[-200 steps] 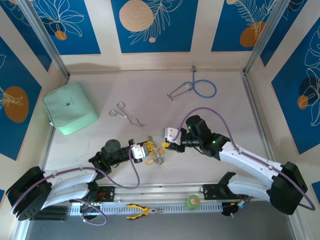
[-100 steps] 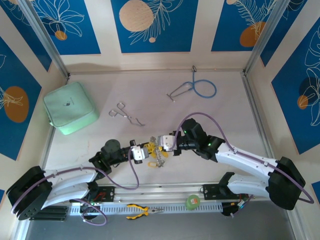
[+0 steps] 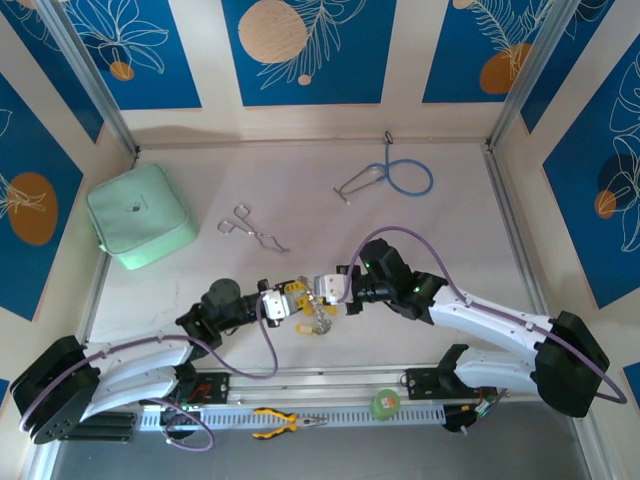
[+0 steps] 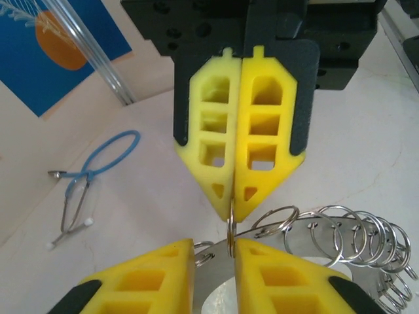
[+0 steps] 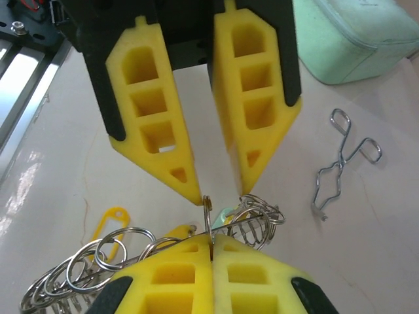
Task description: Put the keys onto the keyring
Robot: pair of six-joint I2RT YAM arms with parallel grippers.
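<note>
With my right gripper clamped on a thin loop of the keyring [image 4: 340,239] at lower centre frame and my left gripper parted around that same loop, an off-line closure could twist it free.

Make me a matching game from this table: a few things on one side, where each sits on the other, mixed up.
Things:
1. green pouch
2. blue stethoscope
3. forceps
4. pliers

Places:
A. far side of the table, right of middle
B. on the rail at the near edge, between the arm bases
C. far left, by the wall
D. just right of the pouch

Pairs: 1-C, 2-A, 3-D, 4-B
</note>
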